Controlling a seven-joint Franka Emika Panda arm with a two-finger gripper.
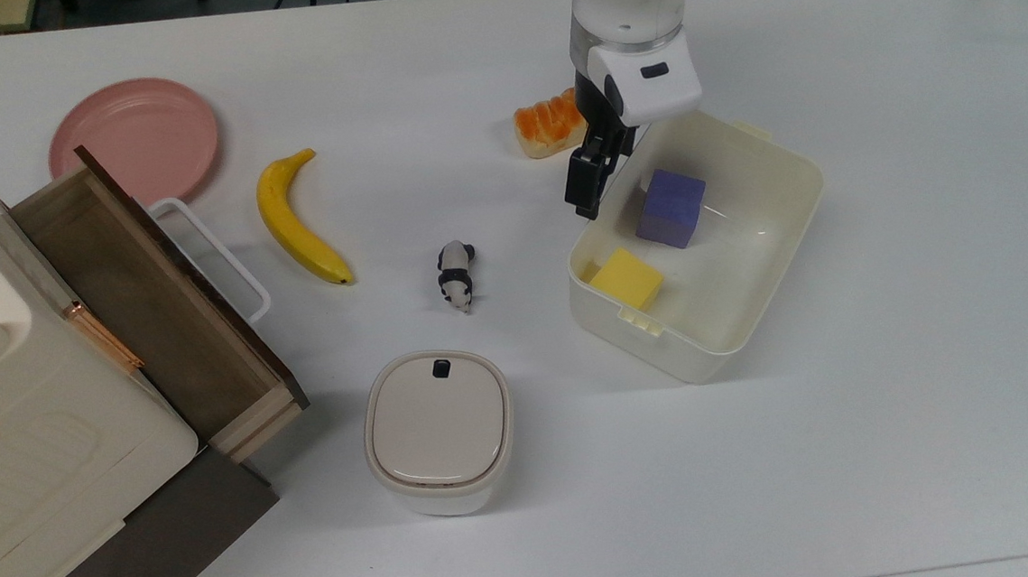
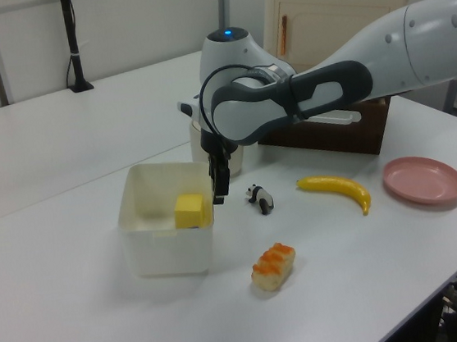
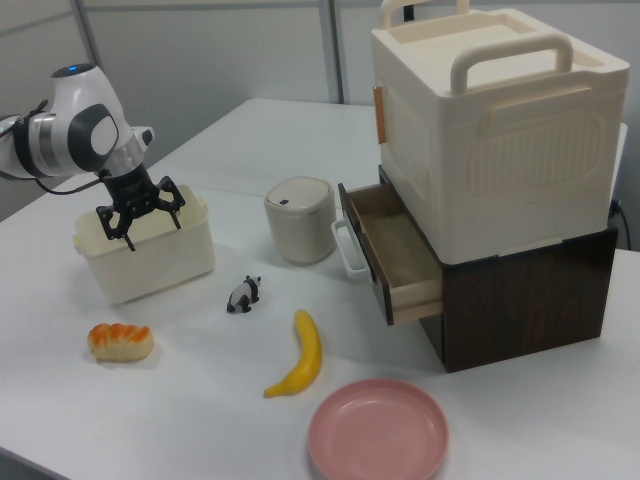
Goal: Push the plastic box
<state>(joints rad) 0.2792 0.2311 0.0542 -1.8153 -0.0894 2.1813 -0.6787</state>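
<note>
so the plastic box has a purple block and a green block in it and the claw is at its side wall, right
One thing is off: no green block. The plastic box holds a purple block and a yellow block, as the top view shows. The rest stands: the claw is at the box's side wall, on the top view's left.

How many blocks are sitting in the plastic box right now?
2: a purple block toward the far side of the plastic box in the top view, and a yellow block at its near-left corner. None seem hidden.
</note>
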